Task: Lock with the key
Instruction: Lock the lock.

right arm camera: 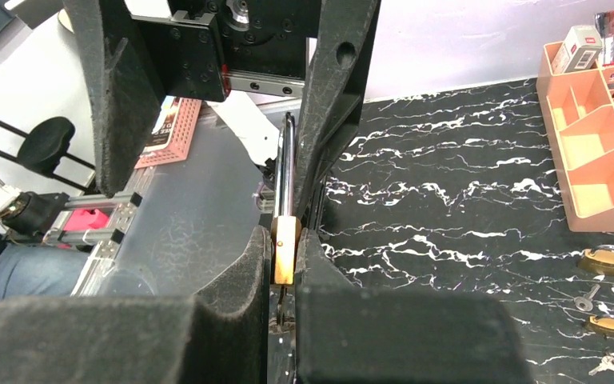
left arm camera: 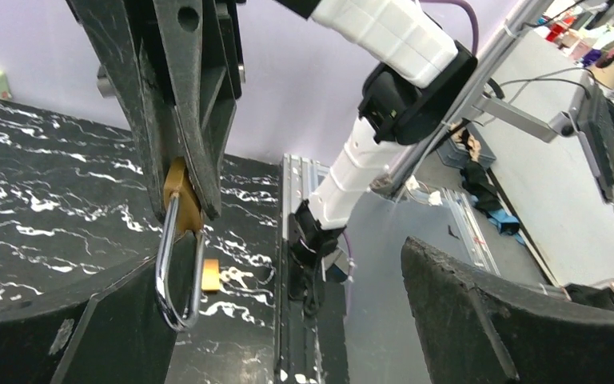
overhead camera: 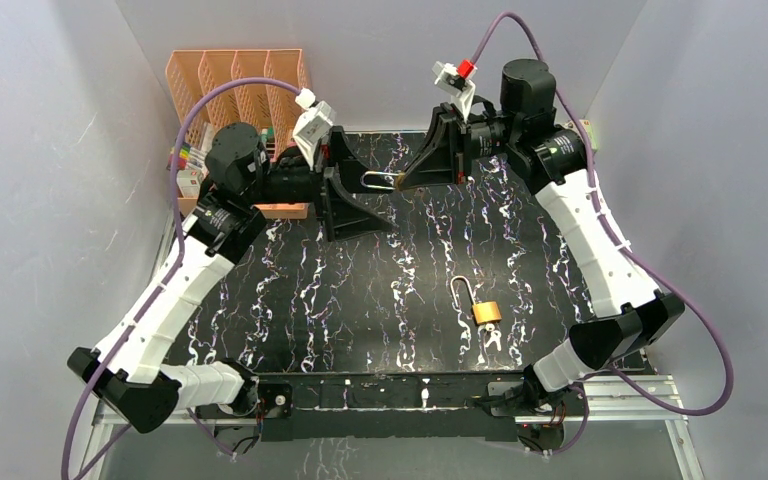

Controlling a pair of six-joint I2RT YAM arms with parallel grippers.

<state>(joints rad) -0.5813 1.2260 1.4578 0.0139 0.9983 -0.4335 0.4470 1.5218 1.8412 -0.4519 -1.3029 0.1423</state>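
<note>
Brass is showing between the closed fingers of the right gripper (overhead camera: pixel 406 180), which is clamping the body of a padlock (right arm camera: pixel 285 250) above the counter (overhead camera: pixel 360 300), toward 12 o'clock in the overhead view. The padlock's steel shackle (overhead camera: pixel 380 181) is pointing toward 9 o'clock and reaching into the gap of the left gripper (overhead camera: pixel 362 190), whose fingers are standing wide apart and gripping nothing. From the left wrist, the shackle seems to be sitting unlatched, one leg ending short of the body, though the angle is making that hard to confirm. A second padlock (overhead camera: pixel 486 311) is lying on the counter at about 4 o'clock, its shackle swung open, with keys (overhead camera: pixel 491 338) just beside it at its 6 o'clock. A peach organizer (overhead camera: pixel 235 85) is standing at 10 o'clock.
</note>
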